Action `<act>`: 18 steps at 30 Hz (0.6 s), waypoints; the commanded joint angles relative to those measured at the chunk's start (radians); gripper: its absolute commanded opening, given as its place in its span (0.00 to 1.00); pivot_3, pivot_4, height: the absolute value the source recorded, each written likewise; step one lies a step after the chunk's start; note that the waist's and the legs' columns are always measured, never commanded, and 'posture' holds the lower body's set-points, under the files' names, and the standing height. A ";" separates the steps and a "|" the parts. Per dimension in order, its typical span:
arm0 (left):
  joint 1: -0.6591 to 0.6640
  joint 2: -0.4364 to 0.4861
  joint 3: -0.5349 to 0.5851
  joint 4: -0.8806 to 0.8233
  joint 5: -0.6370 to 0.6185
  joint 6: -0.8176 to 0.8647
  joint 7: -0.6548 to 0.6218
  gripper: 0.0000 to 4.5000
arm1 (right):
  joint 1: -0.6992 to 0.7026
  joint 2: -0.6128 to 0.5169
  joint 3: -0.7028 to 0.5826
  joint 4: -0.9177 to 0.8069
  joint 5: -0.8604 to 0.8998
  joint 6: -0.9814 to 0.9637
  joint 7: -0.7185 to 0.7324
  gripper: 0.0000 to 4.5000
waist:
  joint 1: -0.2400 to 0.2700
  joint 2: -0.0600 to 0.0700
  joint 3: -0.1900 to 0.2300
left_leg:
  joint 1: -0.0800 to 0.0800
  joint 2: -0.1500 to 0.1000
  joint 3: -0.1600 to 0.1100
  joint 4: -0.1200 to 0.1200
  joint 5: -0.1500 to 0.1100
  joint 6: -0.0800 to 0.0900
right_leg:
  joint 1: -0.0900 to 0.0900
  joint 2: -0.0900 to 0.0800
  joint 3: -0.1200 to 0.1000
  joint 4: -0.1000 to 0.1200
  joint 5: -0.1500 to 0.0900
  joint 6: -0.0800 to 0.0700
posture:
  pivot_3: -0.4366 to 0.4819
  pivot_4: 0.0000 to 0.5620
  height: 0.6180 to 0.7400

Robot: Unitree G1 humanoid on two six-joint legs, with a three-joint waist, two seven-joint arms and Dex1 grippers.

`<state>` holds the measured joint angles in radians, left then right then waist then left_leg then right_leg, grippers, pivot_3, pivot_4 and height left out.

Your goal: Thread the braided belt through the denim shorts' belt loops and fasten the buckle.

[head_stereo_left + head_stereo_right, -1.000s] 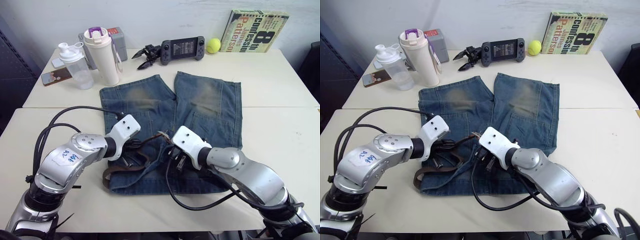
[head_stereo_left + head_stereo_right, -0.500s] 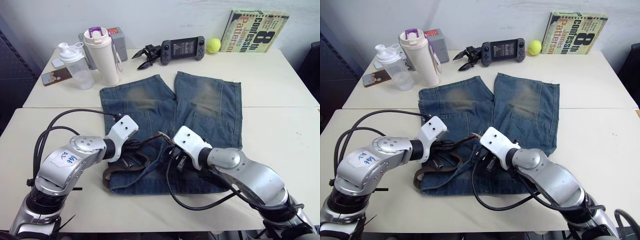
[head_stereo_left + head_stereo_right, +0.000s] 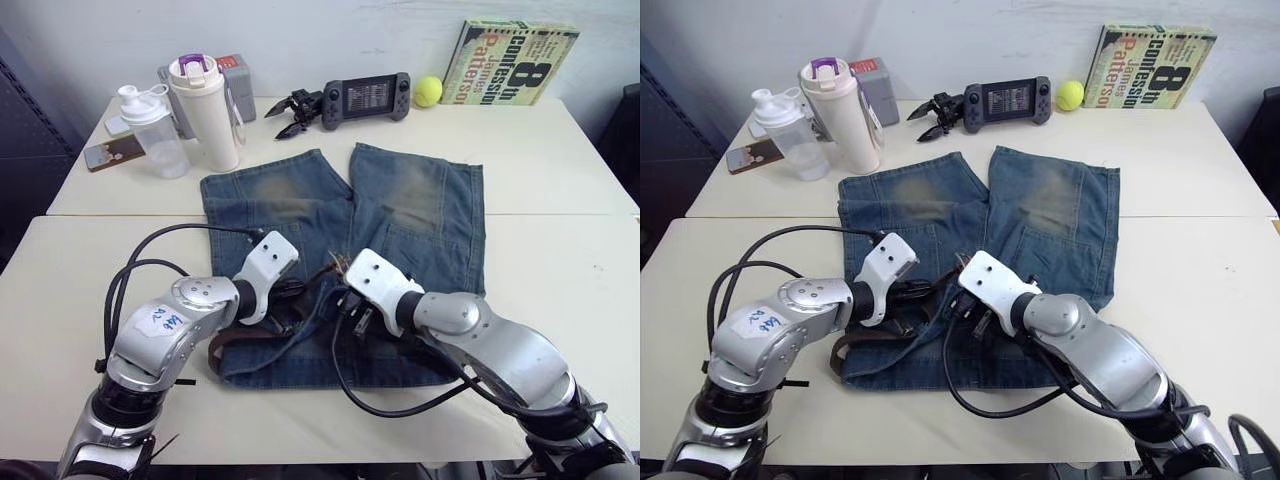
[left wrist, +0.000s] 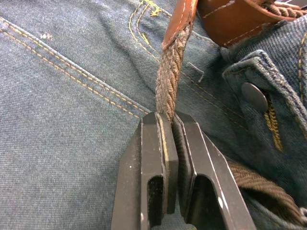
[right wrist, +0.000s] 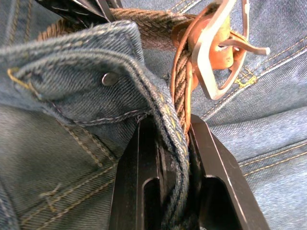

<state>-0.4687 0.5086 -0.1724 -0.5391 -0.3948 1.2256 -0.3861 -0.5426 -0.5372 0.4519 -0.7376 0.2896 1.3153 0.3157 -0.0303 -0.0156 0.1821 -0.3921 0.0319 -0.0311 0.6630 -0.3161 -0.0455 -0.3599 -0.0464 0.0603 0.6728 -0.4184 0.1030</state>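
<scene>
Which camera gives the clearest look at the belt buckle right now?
The right wrist view: the buckle sits close up, its metal frame and prong plain, beside the denim shorts the right gripper pinches. In the head views it is a small speck between both grippers; the left wrist view shows the braided belt instead.

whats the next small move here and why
Probably the left gripper should carry its pinched braided belt toward the buckle, since the right gripper clamps belt and waistband just below it and the buckle's frame sits open, unfastened.
</scene>
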 commanded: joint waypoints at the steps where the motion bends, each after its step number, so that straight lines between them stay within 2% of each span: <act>1: -0.012 -0.015 0.000 -0.014 0.008 -0.068 -0.006 0.00 | -0.004 0.019 0.026 -0.030 0.026 -0.020 0.035 0.00 | 0.001 0.000 0.000 | 0.000 0.000 0.000 0.000 0.000 0.000 | 0.000 0.000 0.000 0.000 0.000 0.000 | 0.48 0.27 0.99; 4: 0.005 0.000 0.028 -0.034 0.003 -0.109 -0.027 0.00 | 0.036 0.066 -0.050 -0.018 0.040 -0.009 0.021 0.00 | 0.001 0.000 0.000 | 0.000 0.000 0.000 0.000 0.000 0.000 | 0.000 0.000 0.000 0.000 0.000 0.000 | 0.48 0.27 0.99; 12: 0.171 0.150 0.066 -0.079 0.009 -0.172 -0.100 0.00 | 0.071 0.128 -0.197 0.023 0.060 -0.012 0.026 0.00 | -0.007 0.000 0.000 | 0.001 0.001 -0.001 -0.002 0.000 -0.001 | -0.001 0.000 0.000 0.000 0.000 0.000 | 0.48 0.27 0.99; 18: 0.165 0.148 0.087 -0.073 0.005 -0.154 -0.085 0.00 | 0.087 0.130 -0.223 0.026 0.073 -0.008 0.027 0.00 | -0.003 0.000 0.000 | 0.001 0.000 -0.001 -0.002 0.000 -0.001 | -0.001 0.000 0.000 0.000 0.000 0.000 | 0.48 0.27 0.99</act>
<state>-0.3026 0.6499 -0.0975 -0.5873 -0.3882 1.0670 -0.4730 -0.4557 -0.4148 0.2576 -0.6944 0.3494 1.3148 0.3386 -0.0335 -0.0155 0.1821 -0.3914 0.0320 -0.0322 0.6609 -0.3161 -0.0463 -0.3606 -0.0464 0.0603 0.6724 -0.4184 0.1030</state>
